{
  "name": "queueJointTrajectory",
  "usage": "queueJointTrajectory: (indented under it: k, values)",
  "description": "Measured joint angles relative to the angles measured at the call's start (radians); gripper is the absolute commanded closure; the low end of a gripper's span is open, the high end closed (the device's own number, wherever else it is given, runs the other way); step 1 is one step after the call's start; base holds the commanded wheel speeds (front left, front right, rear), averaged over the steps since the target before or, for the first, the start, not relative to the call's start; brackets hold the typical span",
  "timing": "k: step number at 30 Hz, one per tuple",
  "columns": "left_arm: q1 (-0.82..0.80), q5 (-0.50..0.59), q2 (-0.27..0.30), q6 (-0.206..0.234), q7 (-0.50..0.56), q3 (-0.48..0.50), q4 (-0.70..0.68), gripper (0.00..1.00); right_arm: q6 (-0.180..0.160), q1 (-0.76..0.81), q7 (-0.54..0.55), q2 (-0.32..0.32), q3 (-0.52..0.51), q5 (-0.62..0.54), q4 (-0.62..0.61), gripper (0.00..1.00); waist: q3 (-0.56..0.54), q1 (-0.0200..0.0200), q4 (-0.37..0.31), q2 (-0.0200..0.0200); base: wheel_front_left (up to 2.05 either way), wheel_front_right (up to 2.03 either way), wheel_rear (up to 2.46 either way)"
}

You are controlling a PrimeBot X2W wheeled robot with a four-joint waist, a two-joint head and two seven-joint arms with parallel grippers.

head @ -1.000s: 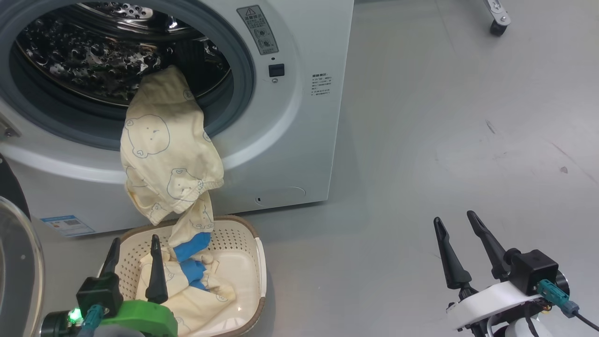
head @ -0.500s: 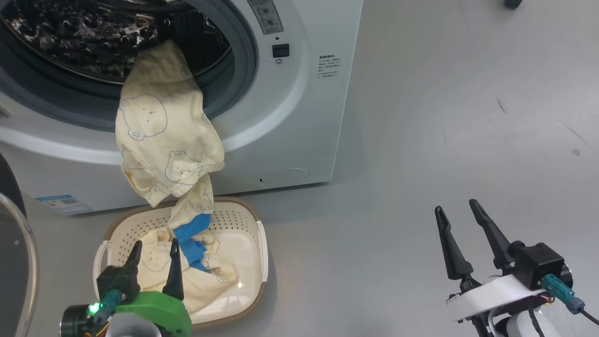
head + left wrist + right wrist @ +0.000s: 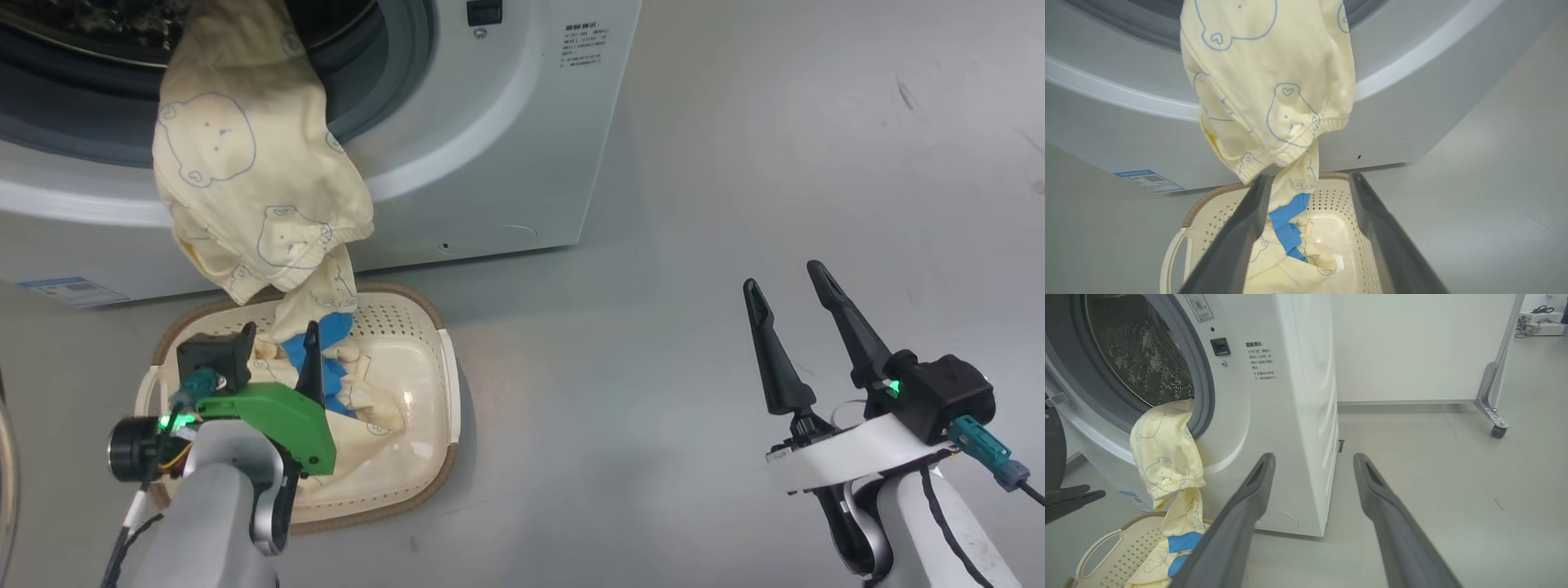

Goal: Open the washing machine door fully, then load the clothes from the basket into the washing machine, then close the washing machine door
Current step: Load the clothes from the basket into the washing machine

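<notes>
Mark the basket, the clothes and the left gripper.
the basket [image 3: 396,318]: head view, perforated back wall.
the clothes [image 3: 245,188]: head view, hanging cream fabric.
the left gripper [image 3: 1309,176]: left wrist view, midway between fingertips.

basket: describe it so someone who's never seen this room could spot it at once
Find the big white washing machine. On the grey floor right in front of it sits the basket, a small oval cream tub. Its perforated walls and brown rim mark it out, and the cream-yellow clothes hang down into it from the machine's opening.
</notes>
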Motion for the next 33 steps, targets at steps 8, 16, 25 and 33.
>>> queueJointTrajectory:
  k: [8,16,25,33]
  values:
    - [-0.142,-0.029,-0.004,0.002,0.06,0.034,0.085,0.0,0.0,-0.055,0.0,-0.002,0.029,0.004,-0.012,0.0,0.089,0.0,-0.023,0.0,0.0,0.0,0.0]
    - [-0.244,-0.04,0.037,0.019,0.095,0.085,0.16,0.0,0.0,-0.1,0.0,0.005,0.037,0.022,-0.018,0.0,0.17,0.0001,-0.069,0.0,0.0,0.0,0.0]
    - [-0.349,-0.048,0.077,0.038,0.103,0.131,0.22,0.0,0.0,-0.144,0.0,0.019,0.044,0.041,-0.021,0.0,0.253,0.0001,-0.13,0.0,0.0,0.0,0.0]
    - [-0.406,-0.053,0.078,0.049,0.089,0.154,0.275,0.0,0.0,-0.161,0.0,0.022,0.032,0.049,-0.021,0.0,0.308,0.0001,-0.165,0.0,0.0,0.0,0.0]
